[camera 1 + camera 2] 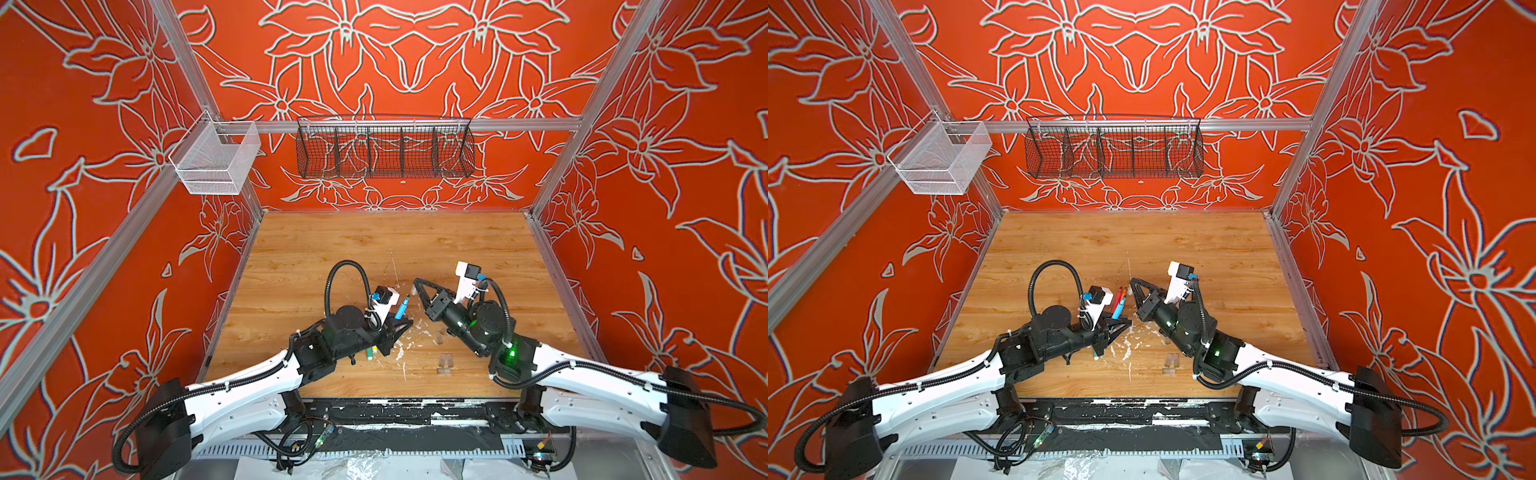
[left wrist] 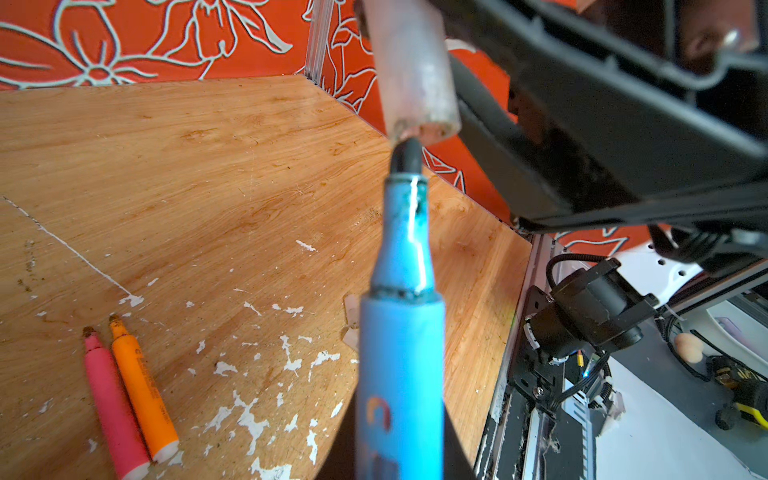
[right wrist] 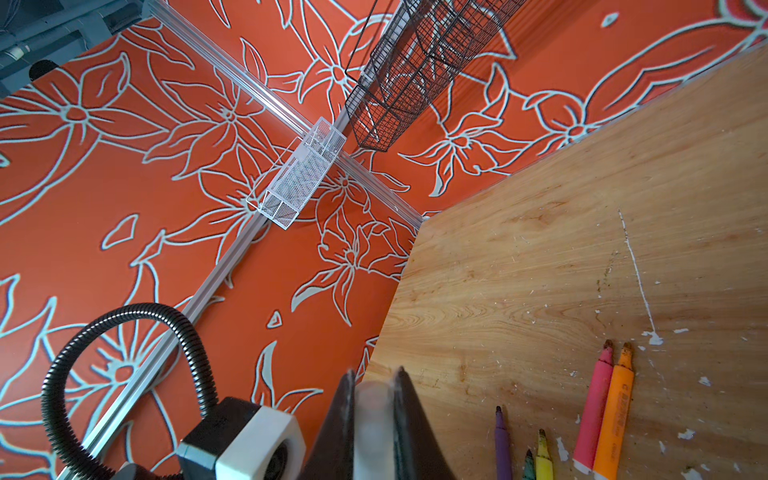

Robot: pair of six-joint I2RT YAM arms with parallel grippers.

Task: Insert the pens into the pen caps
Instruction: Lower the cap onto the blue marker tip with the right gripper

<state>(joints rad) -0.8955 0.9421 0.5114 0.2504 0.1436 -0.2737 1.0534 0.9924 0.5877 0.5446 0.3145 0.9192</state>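
Left gripper (image 1: 400, 323) is clamped right down on the blue pen (image 2: 401, 353) - the barrel is pinched between the jaws and the pointed end sticks out ahead of them. On the left wrist cam I see its dark tip at the mouth of the clear cap (image 2: 415, 83), touching the rim; none of the tip is inside.

Right gripper (image 3: 374, 376) is squeezed narrow on that same cap. On its wrist cam the cap sits wedged between the two fingers (image 3: 409, 415).

Counts - I get six pens. One is the blue one in the left jaws, and five lie flat on the table (image 1: 332, 249). The pink pen (image 3: 594, 407) and orange pen (image 3: 615, 415) lie side by side, touching, down below the gap between the two sets of jaws. The purple pen (image 3: 503, 449), green pen (image 3: 528, 467) and yellow pen (image 3: 543, 457) are bunched near the left jaws, mostly hidden under that arm in both top views.

Caps: one in the right jaws, plus about three loose caps (image 1: 445, 359) on the table on the near side of the right jaws, beside that arm. They're clear and tiny, so I can't swear to the number.
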